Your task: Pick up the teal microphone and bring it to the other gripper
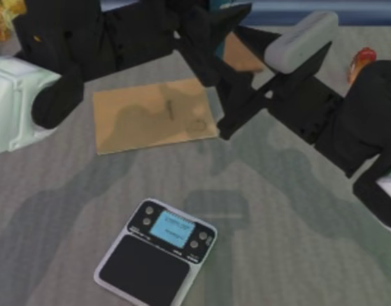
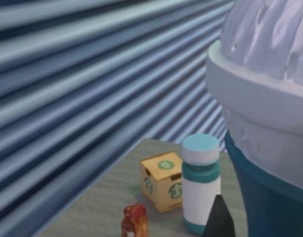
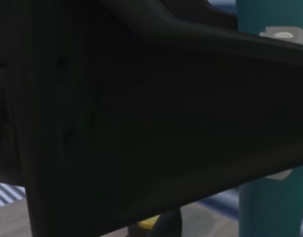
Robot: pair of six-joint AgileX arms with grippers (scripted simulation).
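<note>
From above, both my arms meet high over the far middle of the counter (image 1: 278, 255), and only a sliver of the teal microphone with its tapering handle and white head (image 1: 228, 5) shows at the top edge between them. In the left wrist view the microphone fills the near side, so I judge my left hand (image 1: 205, 38) has it clamped. In the right wrist view its teal handle stands just beyond a dark finger of my left hand (image 1: 230, 124); whether my right hand is closed I cannot tell. I would centre the handle between the right fingers, close firmly below the switch strip, then release the left.
</note>
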